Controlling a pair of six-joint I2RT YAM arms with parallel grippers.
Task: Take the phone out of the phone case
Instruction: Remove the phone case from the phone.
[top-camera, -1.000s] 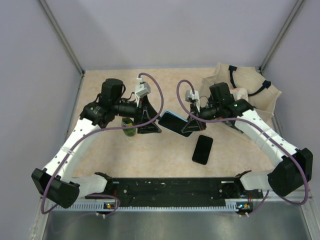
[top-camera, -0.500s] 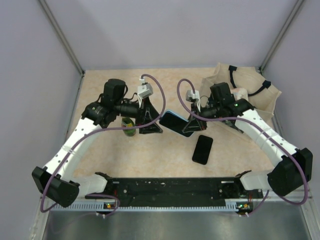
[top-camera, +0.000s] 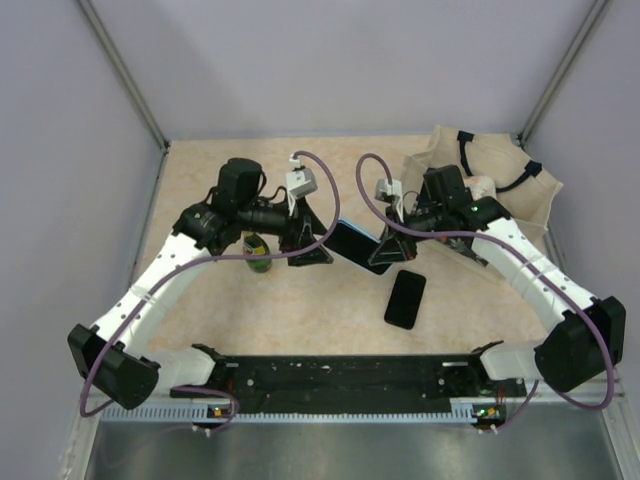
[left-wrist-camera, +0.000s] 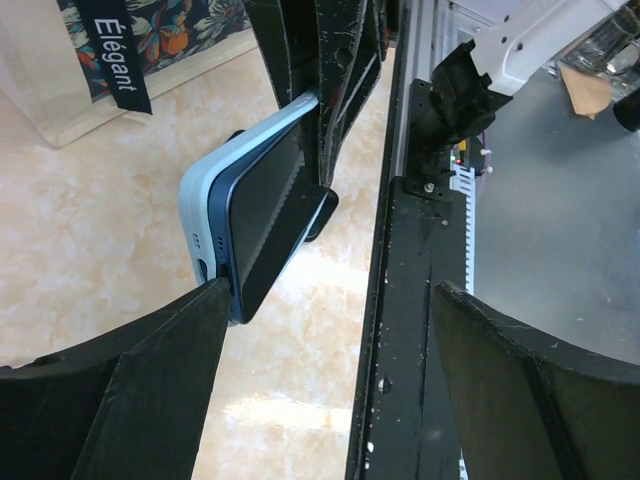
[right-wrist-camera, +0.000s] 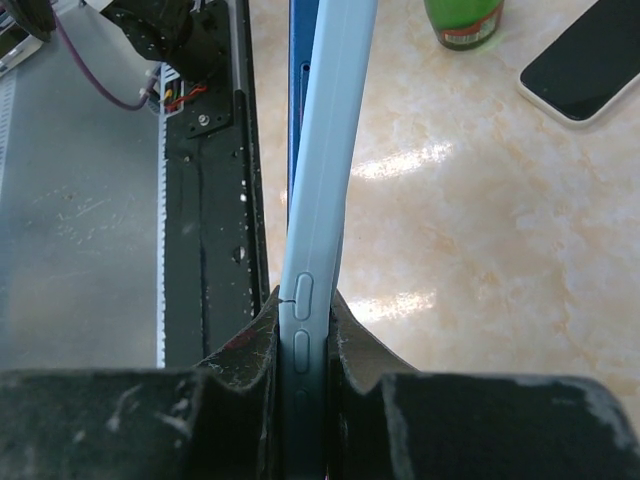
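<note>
- Nearest, the black rail (top-camera: 340, 375) that carries both arm bases runs along the near edge of the table (top-camera: 330, 315).
- Just beyond it, a second phone (top-camera: 405, 299) lies flat on the table with its screen dark. It is at about 5 o'clock from the held one.
- At mid-table the phone (left-wrist-camera: 272, 195) sits inside its light-blue phone case (left-wrist-camera: 203, 215). It is lifted off the table and turned on edge between the two grippers.
- The right gripper (right-wrist-camera: 303, 315) pinches the case, with one finger on each face and the side buttons showing between them.
- The left gripper (left-wrist-camera: 330, 295) is at 9 o'clock of the phone. Its fingers are spread wide and hold nothing.
- The free lower corner of the case is right at one fingertip of the left gripper. Whether they touch cannot be told.
- A green bottle (top-camera: 256, 250) stands near the left gripper, at its 9 o'clock.
- Farthest, a beige tote bag (top-camera: 490, 190) lies in the far right corner, at about 2 o'clock from the right gripper.
</note>
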